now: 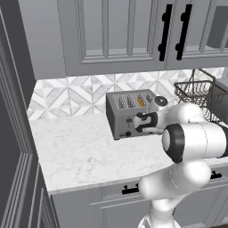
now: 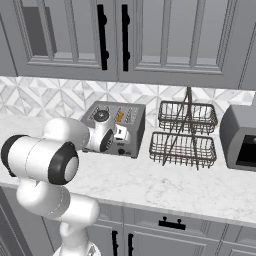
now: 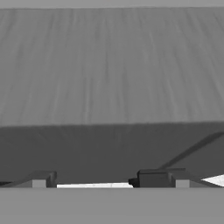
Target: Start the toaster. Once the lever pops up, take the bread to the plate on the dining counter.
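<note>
gripper pressing up against toaster front, jaws standing wide apart, likely lining up on a lever | bread sitting in slot, awaiting toasting

**Greys, white marble and one spot of orange**

The boxy brushed grey metal toaster holds a small orange-tan piece of bread. White grey-veined marble worktop, grey panelled cabinets with black handles, pale geometric-patterned backsplash tiles, seemingly dark brown wire baskets.

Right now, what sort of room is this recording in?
A home-style kitchen, rendered: a marble worktop under grey wall cabinets, with a toaster and a wire basket rack against a tiled backsplash.
</note>
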You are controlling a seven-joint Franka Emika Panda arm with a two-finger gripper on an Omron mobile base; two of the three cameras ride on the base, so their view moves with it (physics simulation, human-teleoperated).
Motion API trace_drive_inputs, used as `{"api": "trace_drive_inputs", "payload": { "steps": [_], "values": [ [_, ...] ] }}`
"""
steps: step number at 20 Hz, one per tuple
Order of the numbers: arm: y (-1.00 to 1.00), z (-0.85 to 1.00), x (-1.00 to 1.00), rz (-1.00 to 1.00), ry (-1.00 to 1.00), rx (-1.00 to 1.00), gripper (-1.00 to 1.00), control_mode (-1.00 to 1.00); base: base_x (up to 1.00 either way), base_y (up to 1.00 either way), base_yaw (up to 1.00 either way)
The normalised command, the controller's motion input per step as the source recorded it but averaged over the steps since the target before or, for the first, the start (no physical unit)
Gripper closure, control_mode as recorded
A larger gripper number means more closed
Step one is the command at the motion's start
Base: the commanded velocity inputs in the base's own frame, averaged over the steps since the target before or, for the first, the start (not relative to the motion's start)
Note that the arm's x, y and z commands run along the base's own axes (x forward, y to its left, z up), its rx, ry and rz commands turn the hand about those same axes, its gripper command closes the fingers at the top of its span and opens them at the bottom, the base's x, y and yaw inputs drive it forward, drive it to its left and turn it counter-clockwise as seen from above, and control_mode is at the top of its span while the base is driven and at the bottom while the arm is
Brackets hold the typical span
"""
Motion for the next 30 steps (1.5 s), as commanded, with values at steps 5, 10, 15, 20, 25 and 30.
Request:
{"api": "trace_drive_inputs", "payload": {
  "steps": [5, 10, 15, 20, 25, 30],
  "values": [
    [0.00, -0.05, -0.16, 0.00, 0.00, 0.00, -1.00, -1.00, 0.00, 0.00, 0.00],
    [0.00, -0.03, -0.11, 0.00, -0.01, 0.00, -1.00, -1.00, 0.00, 0.00, 0.00],
    [-0.04, 0.07, -0.01, 0.00, -0.02, 0.02, -1.00, -1.00, 0.00, 0.00, 0.00],
    [0.00, 0.40, -0.11, -0.01, -0.11, 0.02, -1.00, -1.00, 0.00, 0.00, 0.00],
    [0.00, 0.71, -0.14, -0.03, -0.24, 0.04, -1.00, -1.00, 0.00, 0.00, 0.00],
    [0.00, 0.42, -0.16, 0.00, -0.23, 0.01, -1.00, -1.00, 0.00, 0.00, 0.00]
  ]
}}
